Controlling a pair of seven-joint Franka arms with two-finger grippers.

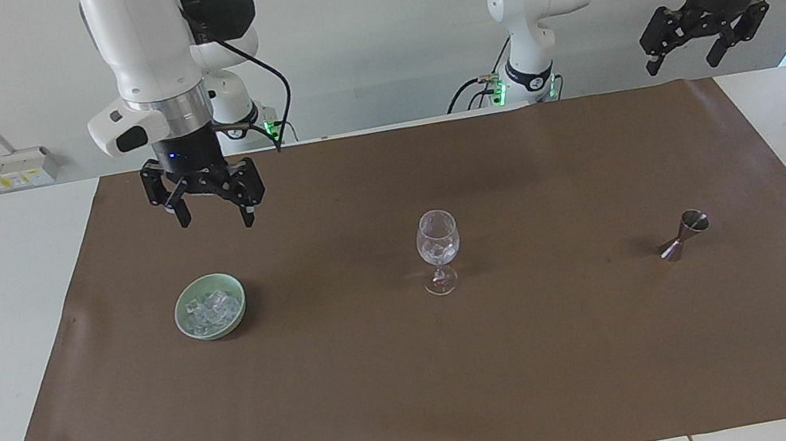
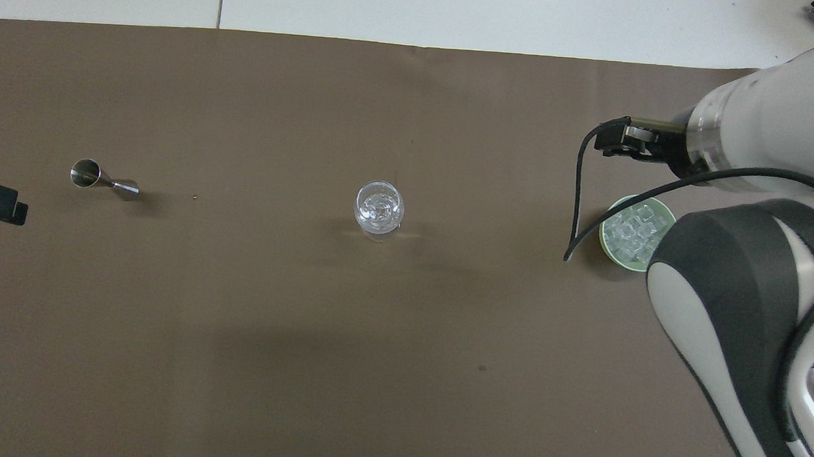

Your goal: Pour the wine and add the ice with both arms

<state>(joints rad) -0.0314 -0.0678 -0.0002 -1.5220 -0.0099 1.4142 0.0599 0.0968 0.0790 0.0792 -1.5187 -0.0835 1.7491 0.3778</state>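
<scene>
right gripper (image 1: pixel 214 213): fingers spread, empty; I'm hovering it over the mat by the bowl (image 1: pixel 182 306).
next: I'm drawing the right gripper back, rising.
left gripper (image 1: pixel 703 46): spread, waiting.

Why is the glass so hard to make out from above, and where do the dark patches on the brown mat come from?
Overhead view: the clear stemmed glass is seen rim-on, showing glints and the brown mat through it; a broad soft shadow darkens the mat nearer the robots. Facing view: the glass reads plainly in profile, and the green bowl casts a faint shadow.
</scene>
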